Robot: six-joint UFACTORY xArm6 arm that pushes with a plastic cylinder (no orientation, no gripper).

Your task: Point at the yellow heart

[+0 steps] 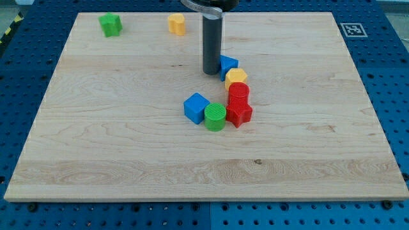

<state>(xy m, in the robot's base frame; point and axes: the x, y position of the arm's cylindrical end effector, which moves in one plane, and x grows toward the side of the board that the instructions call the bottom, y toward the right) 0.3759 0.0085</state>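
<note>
1. A pale wooden board [128,147] lies on a blue perforated table [390,96].
2. My tip [211,72], a plain rod without jaws, rests just left of the blue block [228,64].
3. The yellow heart [176,24] sits near the view's top, well apart.
4. A curved cluster runs below: yellow block [236,78], red cylinder [238,92], red block [238,113], green cylinder [215,117], blue cube [196,107].
5. A green block [110,25] sits top left.

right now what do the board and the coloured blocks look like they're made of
The board looks like pale wood, matte, with lengthwise grain lines and a small dark knot. The blocks, such as the blue cube and green cylinder, look like solid-coloured plastic; fine ridges hint at 3D printing, though that is uncertain.
</note>
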